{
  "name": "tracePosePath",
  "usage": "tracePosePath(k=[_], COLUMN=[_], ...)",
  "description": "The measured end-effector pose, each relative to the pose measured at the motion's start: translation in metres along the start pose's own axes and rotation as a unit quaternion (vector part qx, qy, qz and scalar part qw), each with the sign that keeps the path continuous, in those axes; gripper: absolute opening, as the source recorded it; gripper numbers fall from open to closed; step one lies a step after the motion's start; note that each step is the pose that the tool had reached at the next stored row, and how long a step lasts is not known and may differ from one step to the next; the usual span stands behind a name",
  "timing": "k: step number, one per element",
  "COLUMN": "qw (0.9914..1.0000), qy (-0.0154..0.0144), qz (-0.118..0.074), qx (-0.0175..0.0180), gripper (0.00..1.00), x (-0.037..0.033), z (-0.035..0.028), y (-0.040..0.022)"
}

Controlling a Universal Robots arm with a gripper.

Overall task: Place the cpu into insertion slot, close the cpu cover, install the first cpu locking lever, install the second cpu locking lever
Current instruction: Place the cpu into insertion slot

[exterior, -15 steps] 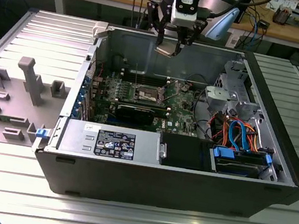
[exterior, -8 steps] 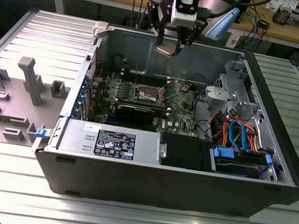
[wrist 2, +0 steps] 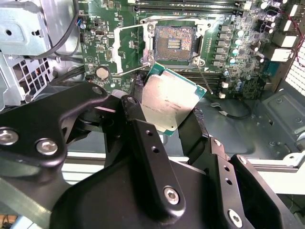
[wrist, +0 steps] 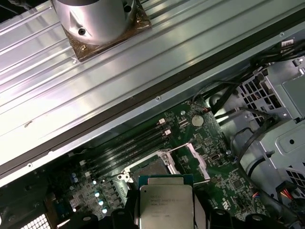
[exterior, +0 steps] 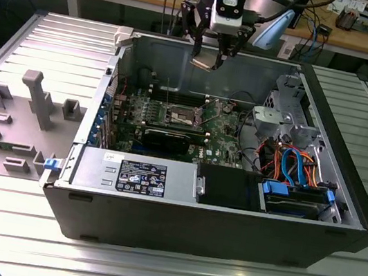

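One cpu (wrist 2: 170, 95) gripped in end effector (wrist 2: 164, 110), above open insertion slot (wrist 2: 174, 42), apart from it.

A: Item one?
B: Open black metal computer case (exterior: 211, 230) on ribbed aluminium table (exterior: 148, 272); green circuit board (exterior: 223, 132) inside, with small square silver-rimmed insertion slot (exterior: 181, 115).
A: Above it?
B: Black gripper (exterior: 207, 59) clasping small flat beige-silver cpu (exterior: 202, 62), tilted, well above the board.
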State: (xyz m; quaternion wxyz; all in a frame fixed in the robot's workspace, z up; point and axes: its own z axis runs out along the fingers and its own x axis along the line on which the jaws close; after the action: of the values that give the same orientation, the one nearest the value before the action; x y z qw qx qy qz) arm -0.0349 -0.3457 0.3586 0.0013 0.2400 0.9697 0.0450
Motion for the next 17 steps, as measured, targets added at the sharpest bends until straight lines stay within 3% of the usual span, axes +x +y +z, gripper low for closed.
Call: tracePosePath(k=[4, 17], qw=[0.99948, 0.99931], qy=[-0.003, -0.0034], qz=[0.032, 0.037], qx=[-0.0003, -0.0005], gripper=[0.54, 0.54], x=[-0.0001, 0.0], z=[0.0012, 0.0014], y=[-0.0001, -0.0001])
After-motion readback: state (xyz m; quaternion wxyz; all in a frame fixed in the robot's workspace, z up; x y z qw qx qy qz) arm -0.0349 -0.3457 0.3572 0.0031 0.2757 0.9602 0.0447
